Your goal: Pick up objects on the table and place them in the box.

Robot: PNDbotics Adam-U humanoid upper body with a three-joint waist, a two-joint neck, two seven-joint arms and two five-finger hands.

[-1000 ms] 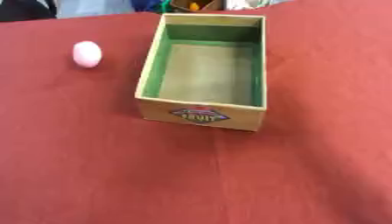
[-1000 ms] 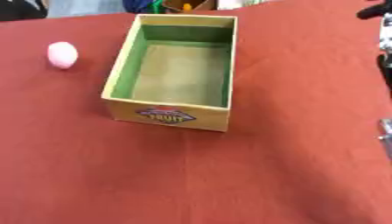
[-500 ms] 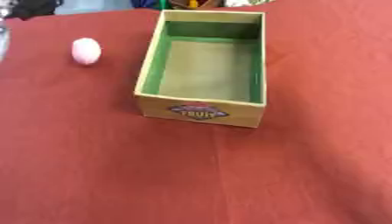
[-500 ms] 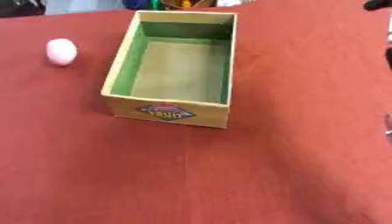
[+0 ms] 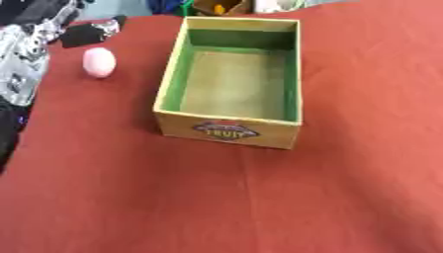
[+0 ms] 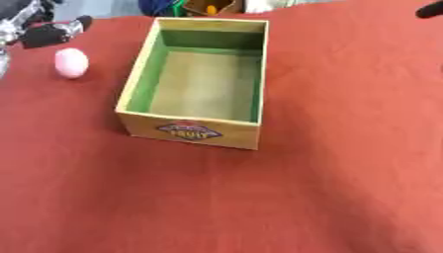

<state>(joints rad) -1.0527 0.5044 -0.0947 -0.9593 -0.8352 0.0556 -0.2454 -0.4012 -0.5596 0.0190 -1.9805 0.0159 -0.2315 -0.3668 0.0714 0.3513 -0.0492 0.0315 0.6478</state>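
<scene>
A pale pink egg-shaped object [image 5: 99,62] lies on the red tablecloth, left of the box. The box [image 5: 227,131] is yellow cardboard with a green lining and a "FRUIT" label on its front wall; nothing is inside it. My left arm comes in along the left edge, and my left hand [image 5: 88,32] hovers just behind the pink object with its black fingers stretched toward the right, holding nothing. Only a black tip of my right hand [image 6: 430,9] shows at the top right corner.
The red cloth [image 5: 259,197] covers the table from the box to the near edge and out to the right. Blue, green and yellow clutter [image 5: 206,6] sits past the far edge behind the box.
My left arm has come into view from the upper left, and its hand now sits just behind the pink object. The box and the pink object have not moved.
</scene>
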